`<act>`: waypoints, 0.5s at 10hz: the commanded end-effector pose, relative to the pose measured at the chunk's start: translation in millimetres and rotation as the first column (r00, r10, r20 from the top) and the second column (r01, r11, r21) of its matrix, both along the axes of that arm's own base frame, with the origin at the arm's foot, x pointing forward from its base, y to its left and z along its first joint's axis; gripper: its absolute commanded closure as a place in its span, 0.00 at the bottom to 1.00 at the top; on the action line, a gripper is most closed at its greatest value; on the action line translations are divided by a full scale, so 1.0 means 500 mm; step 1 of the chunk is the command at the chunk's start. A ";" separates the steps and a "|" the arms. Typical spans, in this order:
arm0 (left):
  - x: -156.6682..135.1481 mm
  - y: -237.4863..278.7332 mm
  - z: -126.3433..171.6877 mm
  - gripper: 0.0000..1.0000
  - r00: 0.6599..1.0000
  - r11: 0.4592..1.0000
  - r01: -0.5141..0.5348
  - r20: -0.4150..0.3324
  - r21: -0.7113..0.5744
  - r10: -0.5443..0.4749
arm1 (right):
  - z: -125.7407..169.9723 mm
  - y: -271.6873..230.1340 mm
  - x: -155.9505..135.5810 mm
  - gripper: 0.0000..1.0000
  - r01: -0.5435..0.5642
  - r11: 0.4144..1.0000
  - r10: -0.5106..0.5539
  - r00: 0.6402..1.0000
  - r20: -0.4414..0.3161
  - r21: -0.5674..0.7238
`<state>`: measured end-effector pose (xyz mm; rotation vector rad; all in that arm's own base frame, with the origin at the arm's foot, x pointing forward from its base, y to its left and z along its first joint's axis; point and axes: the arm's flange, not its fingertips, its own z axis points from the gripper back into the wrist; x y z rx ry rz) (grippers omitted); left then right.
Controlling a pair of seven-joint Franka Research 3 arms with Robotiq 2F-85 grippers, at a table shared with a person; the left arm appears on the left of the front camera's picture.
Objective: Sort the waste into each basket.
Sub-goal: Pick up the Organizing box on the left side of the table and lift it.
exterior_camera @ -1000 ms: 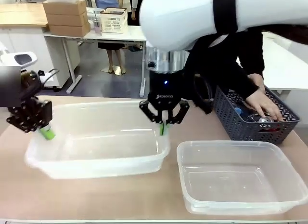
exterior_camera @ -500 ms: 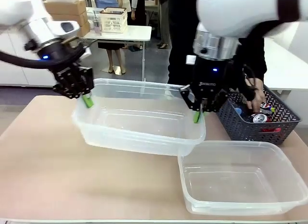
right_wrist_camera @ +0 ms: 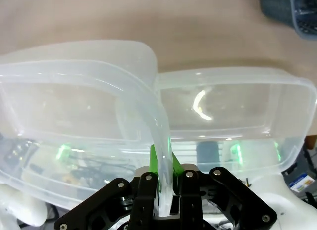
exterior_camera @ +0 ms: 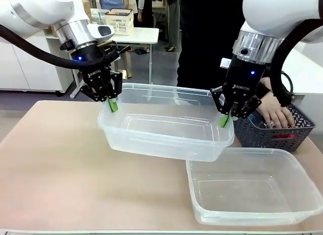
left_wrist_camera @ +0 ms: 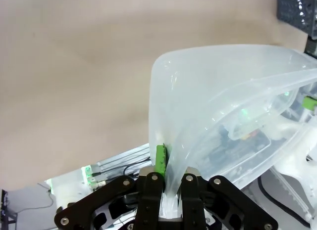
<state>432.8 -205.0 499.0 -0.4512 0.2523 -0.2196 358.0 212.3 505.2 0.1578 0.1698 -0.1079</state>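
A clear plastic tub (exterior_camera: 166, 136) hangs tilted above the table between both arms. My left gripper (exterior_camera: 112, 104) is shut on the rim at its left end, and my right gripper (exterior_camera: 224, 119) is shut on the rim at its right end. In the left wrist view the left gripper (left_wrist_camera: 167, 183) pinches the tub's thin wall (left_wrist_camera: 223, 101). The right gripper (right_wrist_camera: 166, 175) clamps the curved rim (right_wrist_camera: 74, 91) in the right wrist view. A second clear tub (exterior_camera: 242, 152) rests on the table at the front right, partly under the lifted one. Bits of red can (exterior_camera: 283, 136) show inside the dark basket.
A dark grey lattice basket (exterior_camera: 252, 136) stands at the right edge, close behind my right gripper. A person's hand (exterior_camera: 275, 116) reaches into it. Bare tabletop (exterior_camera: 55, 164) spreads to the left and front.
Both arms have carried the clear tub up and to the right, from the table's left side to over the second tub's corner. The person's hand stays in the dark basket.
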 end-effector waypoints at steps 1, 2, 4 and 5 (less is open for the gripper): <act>-0.053 0.010 0.008 0.95 0.994 0.995 -0.102 0.049 -0.016 0.103 | -0.007 0.001 0.042 0.95 -0.051 0.998 0.052 0.998 -0.041 0.024; -0.075 0.012 0.011 0.95 0.981 0.984 -0.176 0.082 -0.028 0.178 | -0.013 -0.001 0.057 0.95 -0.078 0.997 0.079 0.996 -0.048 0.018; -0.094 -0.004 0.002 0.95 0.975 0.979 -0.203 0.098 0.020 0.200 | -0.016 0.000 0.067 0.95 -0.110 0.994 0.110 0.994 -0.029 0.015; -0.080 -0.002 -0.005 0.95 0.977 0.979 -0.201 0.072 0.026 0.199 | -0.016 0.013 0.065 0.95 -0.120 0.993 0.120 0.993 -0.011 0.012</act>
